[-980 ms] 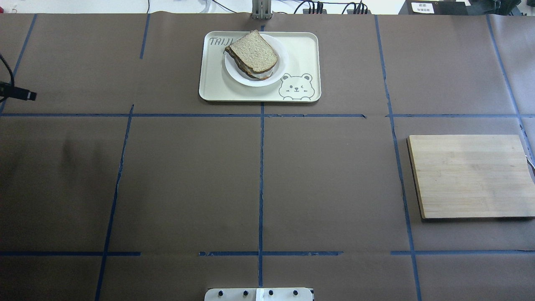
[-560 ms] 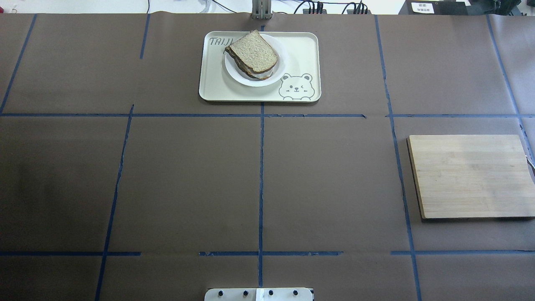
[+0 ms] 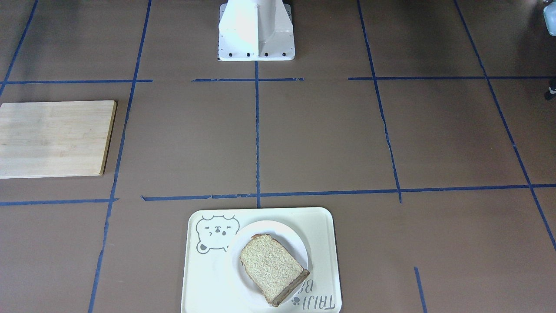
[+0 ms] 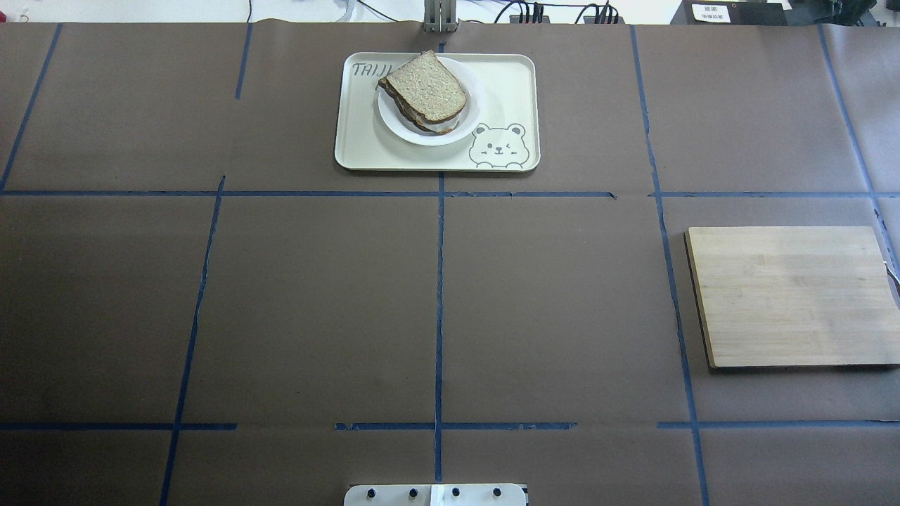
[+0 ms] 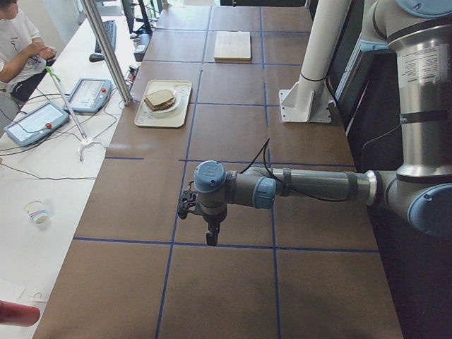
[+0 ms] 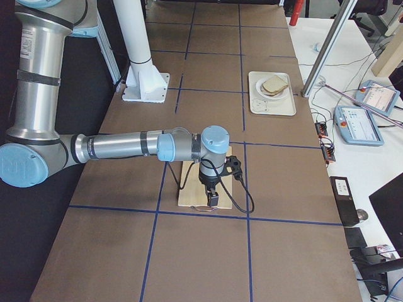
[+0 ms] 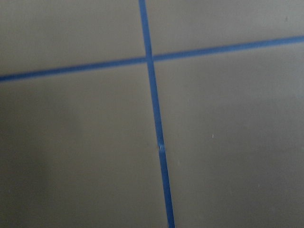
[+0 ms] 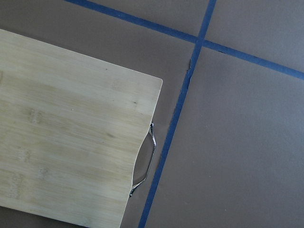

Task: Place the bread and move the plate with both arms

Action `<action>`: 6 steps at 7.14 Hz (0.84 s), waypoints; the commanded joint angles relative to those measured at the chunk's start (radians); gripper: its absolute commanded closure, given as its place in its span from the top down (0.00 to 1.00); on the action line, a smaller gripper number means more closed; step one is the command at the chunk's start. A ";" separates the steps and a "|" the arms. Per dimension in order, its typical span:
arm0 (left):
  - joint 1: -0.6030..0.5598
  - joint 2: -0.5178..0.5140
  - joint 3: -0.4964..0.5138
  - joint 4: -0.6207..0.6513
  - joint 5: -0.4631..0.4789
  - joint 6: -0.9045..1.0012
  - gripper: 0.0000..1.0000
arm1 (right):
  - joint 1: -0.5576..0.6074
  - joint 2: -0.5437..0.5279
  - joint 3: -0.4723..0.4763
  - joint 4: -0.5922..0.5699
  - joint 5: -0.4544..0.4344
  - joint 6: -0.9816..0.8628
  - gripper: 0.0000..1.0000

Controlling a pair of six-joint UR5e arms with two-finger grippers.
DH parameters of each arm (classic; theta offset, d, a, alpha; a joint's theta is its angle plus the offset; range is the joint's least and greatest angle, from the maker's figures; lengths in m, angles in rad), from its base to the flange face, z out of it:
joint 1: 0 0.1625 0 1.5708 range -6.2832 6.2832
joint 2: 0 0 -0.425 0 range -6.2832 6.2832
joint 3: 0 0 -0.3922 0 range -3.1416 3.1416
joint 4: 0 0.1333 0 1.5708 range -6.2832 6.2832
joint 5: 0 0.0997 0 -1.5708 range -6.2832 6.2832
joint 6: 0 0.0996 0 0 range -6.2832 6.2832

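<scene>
We see the bread (image 4: 427, 86) topping a stack on the plate (image 4: 475, 105), which sits in a cream tray (image 4: 510, 84) at the middle of the table (image 4: 316, 295), by its far edge. The left pincer (image 5: 210, 239) hangs over the table's left end. The right pincer (image 6: 213, 200) hangs above a wooden board (image 4: 791, 295) by the right edge. We cannot tell whether either is open.

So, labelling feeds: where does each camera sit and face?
Front-facing: opposite robot, sees pedestal; no arms.
Overhead: behind robot, looking down; base plate only.
Exterior left: end of table, left arm near.
Exterior right: other end, right arm near.
Left wrist: down onto tape cross.
Right wrist: down onto cutting board.
First two share bread on plate.
</scene>
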 commanded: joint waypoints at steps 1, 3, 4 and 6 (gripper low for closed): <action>-0.001 0.004 -0.025 0.038 -0.003 0.002 1.00 | 0.000 -0.003 0.003 0.000 0.010 0.000 1.00; -0.001 0.013 -0.033 0.040 -0.004 0.075 1.00 | 0.000 -0.005 0.003 0.000 0.010 0.000 1.00; -0.002 0.016 -0.036 0.046 -0.003 0.121 1.00 | 0.000 -0.004 0.003 0.000 0.010 0.000 1.00; -0.016 0.019 -0.013 0.052 0.006 0.113 1.00 | 0.000 -0.005 0.000 0.000 0.010 0.000 1.00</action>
